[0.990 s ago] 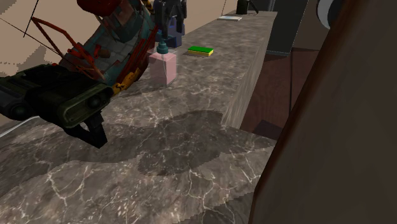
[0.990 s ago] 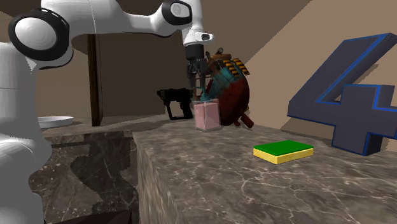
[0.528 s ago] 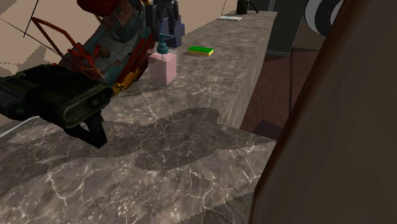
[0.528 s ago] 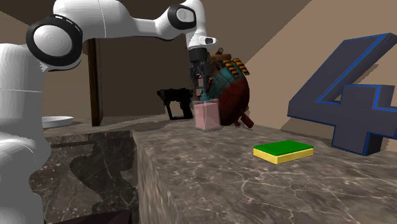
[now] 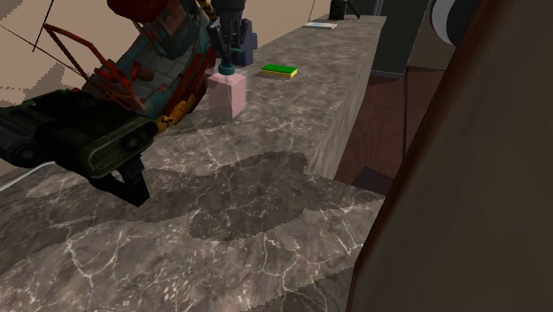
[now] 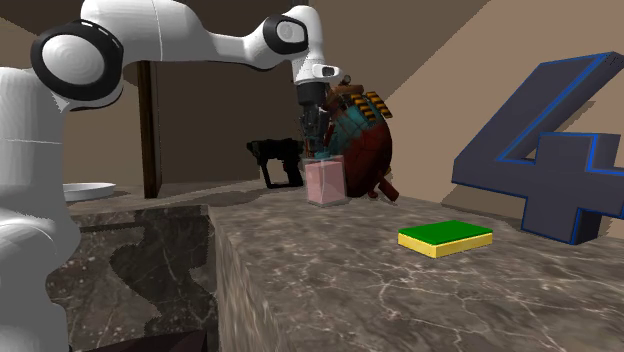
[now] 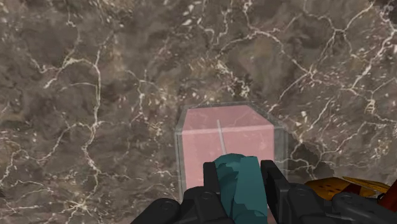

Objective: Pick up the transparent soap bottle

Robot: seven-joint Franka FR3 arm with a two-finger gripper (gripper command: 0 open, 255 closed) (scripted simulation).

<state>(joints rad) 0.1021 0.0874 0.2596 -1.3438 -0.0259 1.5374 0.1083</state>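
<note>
The soap bottle is a clear square block with pink liquid and a teal pump cap, standing upright on the dark marble counter. In the second exterior view the bottle stands in front of a big red and teal toy machine. My gripper comes straight down onto its top. In the wrist view my gripper is shut on the teal pump cap, one black finger on each side and touching it, with the pink body below. In the shoulder view the gripper sits right over the cap.
The red and teal toy machine looms close beside the bottle. A green and yellow sponge lies farther along the counter, near a large dark blue figure "4". The counter edge drops off toward the shoulder view's right. A white plate sits on the same counter top.
The arm has shifted slightly over the bottle, and the fingers, apart before, have closed onto the teal pump cap. The bottle has not moved.
</note>
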